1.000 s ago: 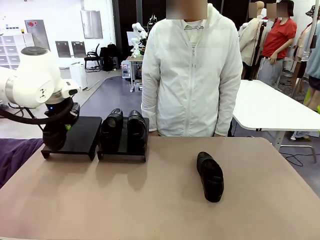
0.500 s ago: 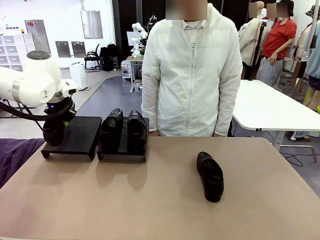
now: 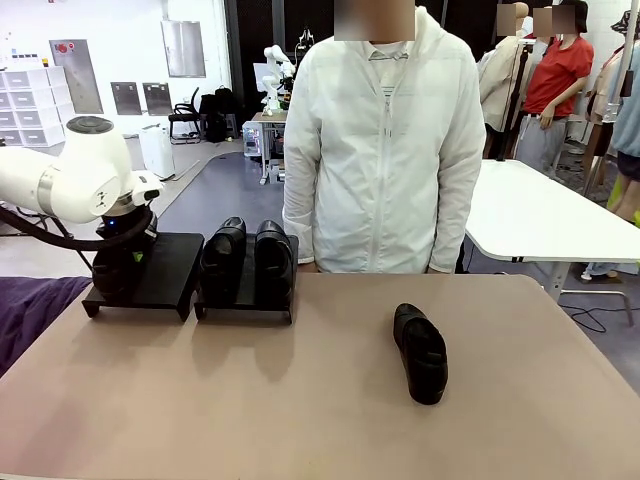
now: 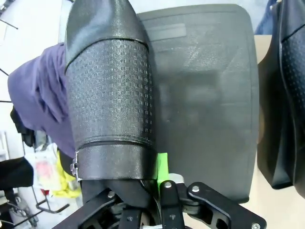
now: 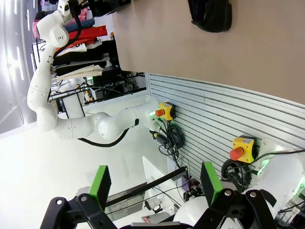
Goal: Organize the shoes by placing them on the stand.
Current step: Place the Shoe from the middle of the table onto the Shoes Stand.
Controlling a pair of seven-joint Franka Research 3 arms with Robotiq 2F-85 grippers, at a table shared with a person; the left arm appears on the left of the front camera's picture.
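The left hand (image 4: 155, 183), clamped on a shoe (image 4: 110, 81), has lowered onto the stand (image 3: 160, 272).

— What do I have on the stand (image 3: 160, 272)?
— I see two glossy black shoes (image 3: 248, 258) side by side on its right section; a third (image 4: 110, 81) over the left section.
— The fourth?
— It (image 3: 420, 352) lies alone on the table.

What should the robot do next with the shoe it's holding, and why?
Probably open the left pincer and let go. It is shut on the held shoe, which sits low over the left stand section, beside the section with two shoes.
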